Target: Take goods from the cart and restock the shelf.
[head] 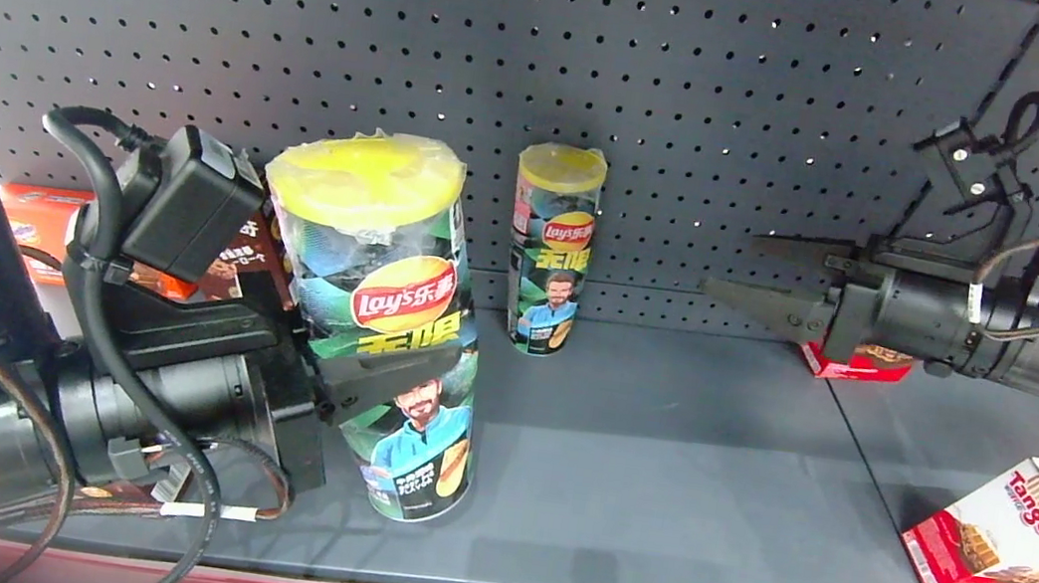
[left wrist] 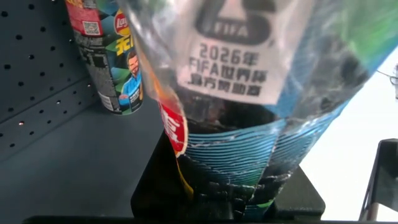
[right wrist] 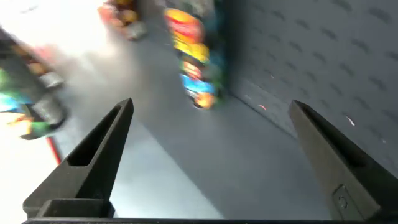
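A tall chips can (head: 386, 314) with a yellow lid stands near the front of the grey shelf (head: 654, 490), and my left gripper (head: 369, 367) is shut on its middle. The left wrist view has the same can (left wrist: 249, 106) close up between the jaws. A second, matching chips can (head: 554, 246) stands upright at the back against the pegboard, seen also as a can (left wrist: 109, 56) in the left wrist view and as a can (right wrist: 196, 56) in the right wrist view. My right gripper (head: 752, 277) hovers open above the shelf's right part, fingers (right wrist: 93, 162) wide apart, pointing toward the second can.
A red and white wafer box (head: 1031, 524) lies on the neighbouring shelf section at the right, and a small red box (head: 857, 361) sits behind the right gripper. Orange packs (head: 36, 228) lie at the far left. Open shelf floor lies between the two cans and the right gripper.
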Tool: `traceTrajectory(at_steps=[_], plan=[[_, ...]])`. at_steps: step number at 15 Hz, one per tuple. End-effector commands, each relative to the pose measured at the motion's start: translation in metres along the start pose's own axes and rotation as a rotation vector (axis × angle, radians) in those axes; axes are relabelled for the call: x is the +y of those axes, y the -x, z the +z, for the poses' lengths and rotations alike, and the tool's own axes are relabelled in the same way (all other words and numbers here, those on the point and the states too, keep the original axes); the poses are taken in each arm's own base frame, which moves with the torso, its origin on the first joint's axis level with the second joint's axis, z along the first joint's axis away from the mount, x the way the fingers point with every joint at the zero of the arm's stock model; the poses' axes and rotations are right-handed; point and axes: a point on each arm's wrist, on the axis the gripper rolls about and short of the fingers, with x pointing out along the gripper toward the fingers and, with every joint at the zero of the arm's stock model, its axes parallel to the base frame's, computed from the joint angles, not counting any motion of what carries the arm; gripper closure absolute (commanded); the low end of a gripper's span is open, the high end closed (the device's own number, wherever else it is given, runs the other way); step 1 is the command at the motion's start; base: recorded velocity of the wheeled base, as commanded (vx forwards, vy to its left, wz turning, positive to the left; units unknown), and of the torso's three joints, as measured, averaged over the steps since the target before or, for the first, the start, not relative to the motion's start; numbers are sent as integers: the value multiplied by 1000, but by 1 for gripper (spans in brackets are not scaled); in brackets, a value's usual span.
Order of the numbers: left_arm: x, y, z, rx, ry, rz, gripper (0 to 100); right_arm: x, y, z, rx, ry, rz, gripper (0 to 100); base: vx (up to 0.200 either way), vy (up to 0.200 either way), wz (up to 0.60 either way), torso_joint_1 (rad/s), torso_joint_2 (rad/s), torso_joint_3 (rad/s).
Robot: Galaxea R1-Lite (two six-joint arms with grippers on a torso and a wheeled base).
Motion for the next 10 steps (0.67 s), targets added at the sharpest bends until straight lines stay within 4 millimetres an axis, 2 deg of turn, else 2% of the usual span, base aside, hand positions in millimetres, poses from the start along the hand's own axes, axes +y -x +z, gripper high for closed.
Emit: traceTrajectory(at_steps=[1,4,10], plan=[[0,-1,0,0,0,-11,100,-13,-32,-9,5,45,82,0,0,0,0,0,0,0],[-1,0,1,-4,-1,-26,100,-27,-53,-23,-14,144,233,0,0,0,0,0,0,0],[7,5,1,-7,1,-78,100,-46,-93,-29,-51,168,274,0,0,0,0,0,0,0]])
